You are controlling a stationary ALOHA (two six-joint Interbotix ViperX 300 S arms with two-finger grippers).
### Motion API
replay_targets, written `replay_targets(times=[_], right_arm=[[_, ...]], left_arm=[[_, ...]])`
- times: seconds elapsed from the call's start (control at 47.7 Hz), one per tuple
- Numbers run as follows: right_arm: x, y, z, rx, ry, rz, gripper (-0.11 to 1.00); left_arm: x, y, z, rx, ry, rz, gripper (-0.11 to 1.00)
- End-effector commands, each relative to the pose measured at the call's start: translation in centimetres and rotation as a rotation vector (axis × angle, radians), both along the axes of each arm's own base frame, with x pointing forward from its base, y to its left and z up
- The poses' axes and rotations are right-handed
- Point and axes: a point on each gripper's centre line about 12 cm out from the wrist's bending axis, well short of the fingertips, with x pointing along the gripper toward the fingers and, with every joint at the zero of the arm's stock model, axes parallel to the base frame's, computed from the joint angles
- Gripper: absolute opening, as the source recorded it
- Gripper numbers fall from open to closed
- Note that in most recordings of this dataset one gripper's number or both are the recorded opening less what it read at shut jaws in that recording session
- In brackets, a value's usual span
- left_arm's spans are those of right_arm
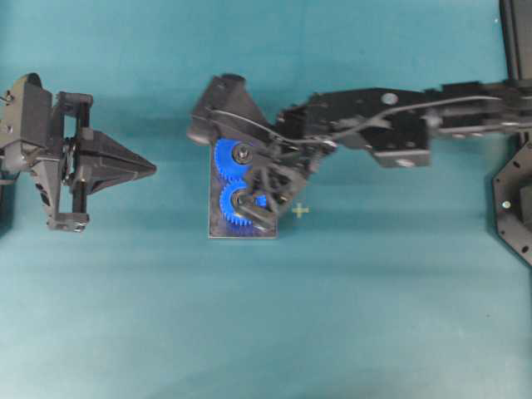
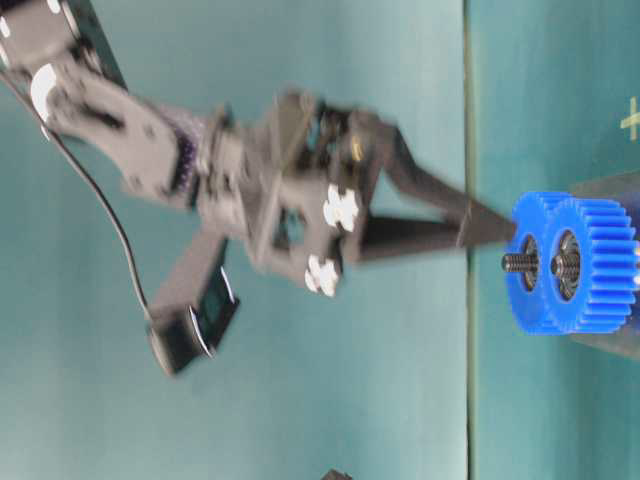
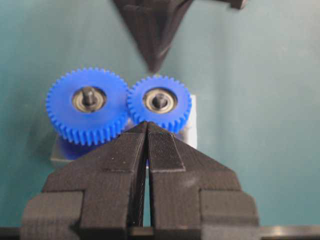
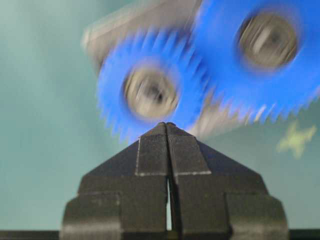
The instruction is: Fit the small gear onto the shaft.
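The small gear [image 3: 172, 116] sits on the shaft [image 3: 160, 101], whose pin end shows in its hub, and its teeth mesh with the larger blue gear [image 3: 87, 125]. Both stand on the grey plate [image 3: 193, 127]. In the overhead view the small gear [image 1: 233, 218] is the nearer one and the larger gear [image 1: 222, 156] lies behind it. My right gripper [image 4: 166, 124] is shut and empty, its tip just off the small gear's [image 4: 115, 95] rim. It hangs over the plate [image 1: 218, 231] as the right gripper [image 1: 264, 212]. My left gripper [image 1: 154, 169] is shut and empty, well left of the plate.
A yellow cross [image 1: 300, 210] is marked on the teal table just right of the plate. A black fixture [image 1: 515, 199] stands at the right edge. The right arm [image 1: 391, 125] stretches across the upper right.
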Motion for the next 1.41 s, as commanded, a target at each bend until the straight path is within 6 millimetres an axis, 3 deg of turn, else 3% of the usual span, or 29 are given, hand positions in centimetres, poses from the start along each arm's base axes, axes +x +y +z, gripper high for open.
replay_targets(times=[0.0,0.21,0.44,0.587,0.713,0.818,1.112,1.384], right_arm=[[1.3,-0.5,1.0,-0.013,-0.046,0.006,-0.01],[2.4,-1.5,-0.4,-0.021,-0.018,0.017,-0.01],[0.5,-0.8,-1.7,-0.007,0.068,0.023,-0.01],[-1.0,0.8,-1.2,0.015,0.075,0.032,-0.01],[-2.8,3.9,-0.6,0.047,0.082,0.065,-0.01],[-4.2,5.1,-0.4,0.049,0.086,0.082,-0.01],[-5.4,1.9,2.7,-0.016,-0.130,0.025,-0.01],[-7.4,0.7,3.7,-0.093,-0.289,0.034,-0.01]], left_arm=[[0.3,0.0,0.9,0.005,-0.031,-0.004,0.00],[0.2,0.0,0.7,0.005,-0.028,-0.004,0.00],[0.2,0.0,0.7,0.005,-0.031,-0.004,0.00],[0.2,0.0,0.7,0.006,-0.031,-0.004,0.00],[0.3,0.0,1.0,0.005,-0.040,-0.002,0.00],[0.3,0.0,1.1,0.006,-0.041,-0.004,0.00],[0.4,0.0,1.4,0.005,-0.052,-0.002,0.00],[0.4,0.0,1.4,0.007,-0.052,-0.003,0.00]])
